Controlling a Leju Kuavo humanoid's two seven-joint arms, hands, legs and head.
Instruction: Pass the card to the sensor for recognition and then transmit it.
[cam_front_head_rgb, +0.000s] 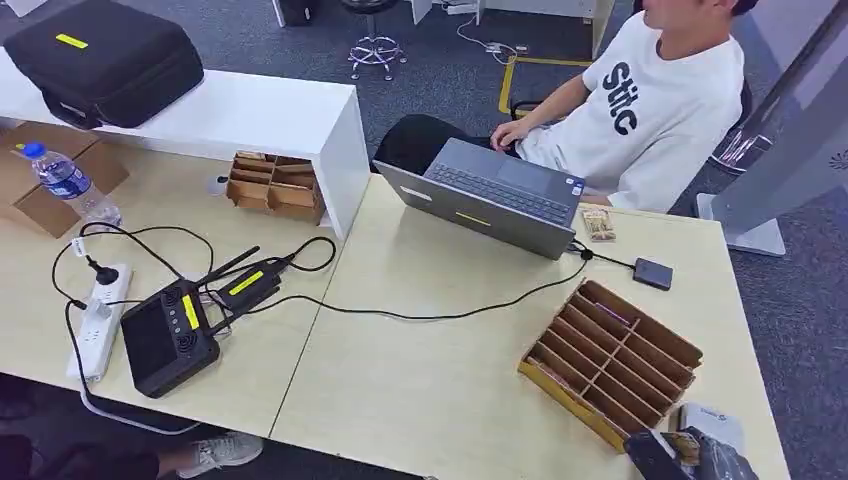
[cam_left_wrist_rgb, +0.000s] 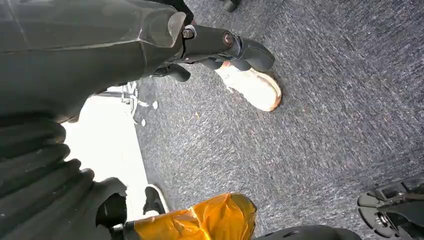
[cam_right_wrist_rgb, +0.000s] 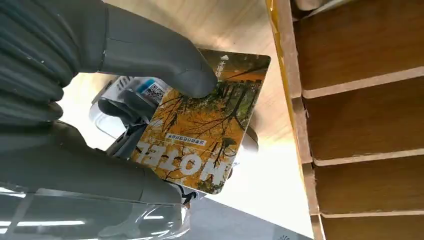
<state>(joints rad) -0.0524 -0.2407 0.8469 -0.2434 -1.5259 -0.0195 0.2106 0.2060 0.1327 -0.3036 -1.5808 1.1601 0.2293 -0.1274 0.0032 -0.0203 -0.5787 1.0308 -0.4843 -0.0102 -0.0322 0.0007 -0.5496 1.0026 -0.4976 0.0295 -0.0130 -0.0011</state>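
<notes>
The card (cam_right_wrist_rgb: 205, 130) is an orange autumn-tree print with the word HOTEL. My right hand (cam_right_wrist_rgb: 75, 150) pinches it between the thick thumb (cam_right_wrist_rgb: 150, 55) and the darker fingers beneath. Just behind the card lies a white sensor (cam_right_wrist_rgb: 145, 90) with a QR label. In the head view my right hand (cam_front_head_rgb: 690, 455) is low at the table's near right corner, beside the white sensor (cam_front_head_rgb: 715, 420). My left hand (cam_left_wrist_rgb: 75, 60) hangs over the carpet, its dark fingers (cam_left_wrist_rgb: 235, 47) stretched out and holding nothing.
A slatted wooden box (cam_front_head_rgb: 610, 350) stands just left of my right hand. A person (cam_front_head_rgb: 650, 100) sits behind a grey laptop (cam_front_head_rgb: 500, 195), cabled to a small black box (cam_front_head_rgb: 652, 273). A black controller (cam_front_head_rgb: 170, 335), power strip (cam_front_head_rgb: 97, 320) and water bottle (cam_front_head_rgb: 70, 185) lie left.
</notes>
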